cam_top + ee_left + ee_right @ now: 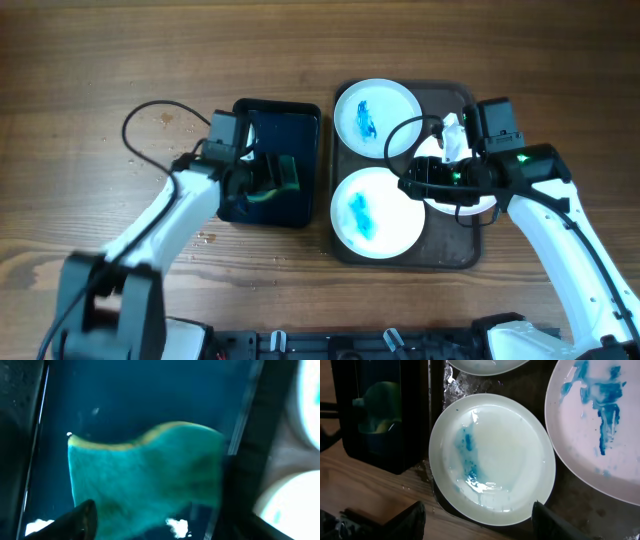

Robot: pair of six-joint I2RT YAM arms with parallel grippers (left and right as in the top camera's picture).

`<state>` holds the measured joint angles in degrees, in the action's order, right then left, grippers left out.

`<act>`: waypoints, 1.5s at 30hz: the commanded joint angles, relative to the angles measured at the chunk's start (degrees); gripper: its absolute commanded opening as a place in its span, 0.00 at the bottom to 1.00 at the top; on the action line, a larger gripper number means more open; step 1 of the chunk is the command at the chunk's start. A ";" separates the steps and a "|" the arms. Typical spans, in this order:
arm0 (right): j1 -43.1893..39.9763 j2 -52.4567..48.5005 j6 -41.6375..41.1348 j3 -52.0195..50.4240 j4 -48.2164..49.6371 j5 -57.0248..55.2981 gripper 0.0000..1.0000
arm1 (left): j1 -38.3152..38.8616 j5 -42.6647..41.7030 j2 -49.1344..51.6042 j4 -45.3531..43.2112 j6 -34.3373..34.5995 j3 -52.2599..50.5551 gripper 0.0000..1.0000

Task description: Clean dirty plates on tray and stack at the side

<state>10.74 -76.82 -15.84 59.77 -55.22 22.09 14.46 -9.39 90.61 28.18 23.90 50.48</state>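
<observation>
A dark tray (pixel 455 250) holds white plates with blue smears: a far one (pixel 377 118), a near one (pixel 377 212), and a third mostly hidden under my right arm. In the right wrist view a smeared plate (pixel 492 457) lies ahead of my open, empty right gripper (pixel 480 527), with another smeared plate (pixel 600 425) to its right. A green sponge (pixel 288 172) lies in a black water tub (pixel 312 150). My left gripper (pixel 265 180) is in the tub. In the left wrist view its fingers (pixel 157 527) are spread over the sponge (pixel 145 475).
The tub stands just left of the tray on the wooden table (pixel 100 60). A white crumpled thing (pixel 455 135) sits by my right wrist. Black cables loop from both arms. Water drops lie on the wood by the tray's near left corner (pixel 380 495).
</observation>
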 commanded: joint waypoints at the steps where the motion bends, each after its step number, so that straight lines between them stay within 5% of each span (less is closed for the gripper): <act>1: 0.33 -0.13 -0.85 -0.07 0.15 0.94 0.68 | 0.20 2.01 5.60 -1.29 1.95 2.21 0.64; 3: 0.33 -0.13 -0.85 -0.07 0.15 0.92 0.68 | 0.48 2.01 7.98 -1.97 1.95 2.29 0.58; 5: 0.33 -0.13 -0.85 -0.07 0.15 0.94 0.68 | 0.92 2.69 10.84 -2.12 2.12 2.29 0.40; 6: 0.33 -0.13 -0.87 -0.07 0.15 0.94 0.68 | 1.14 2.91 11.96 -2.05 2.08 2.29 0.29; 7: 0.33 -0.13 -0.85 -0.07 0.11 0.94 0.69 | 1.36 2.91 12.90 -1.70 2.08 2.29 0.05; 16: 0.33 -0.13 -1.14 -0.07 0.09 0.87 0.68 | 1.57 7.96 11.80 14.29 0.31 14.38 0.04; 18: 0.33 -0.13 -2.36 -0.07 0.04 0.59 0.68 | 1.57 7.72 11.80 19.32 0.31 19.02 0.34; 20: 0.33 -0.13 -2.40 -0.07 -0.02 0.42 0.69 | 1.57 6.58 11.80 20.74 0.33 20.70 0.46; 25: 0.33 -0.13 -2.40 -0.26 -1.29 0.22 0.72 | 1.60 5.81 13.27 20.55 0.35 20.44 0.53; 30: 0.33 -0.24 -2.62 -2.10 -1.31 -0.26 0.75 | 2.97 5.84 16.70 17.88 0.35 17.99 0.50; 31: 0.28 -0.24 -3.08 -2.64 -1.18 -0.72 0.75 | 3.28 5.86 17.53 17.27 0.33 17.68 0.44; 34: 0.28 -0.35 -8.48 -5.68 0.50 -6.93 0.78 | 4.09 5.81 20.02 15.15 0.33 17.62 0.04; 45: 0.28 -4.09 -4.72 -10.69 5.49 -7.28 0.69 | 4.20 5.81 10.34 24.24 -1.22 25.00 0.04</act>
<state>10.74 -78.59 -21.34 51.64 -52.03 16.01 17.98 -3.03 107.33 50.22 24.12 71.29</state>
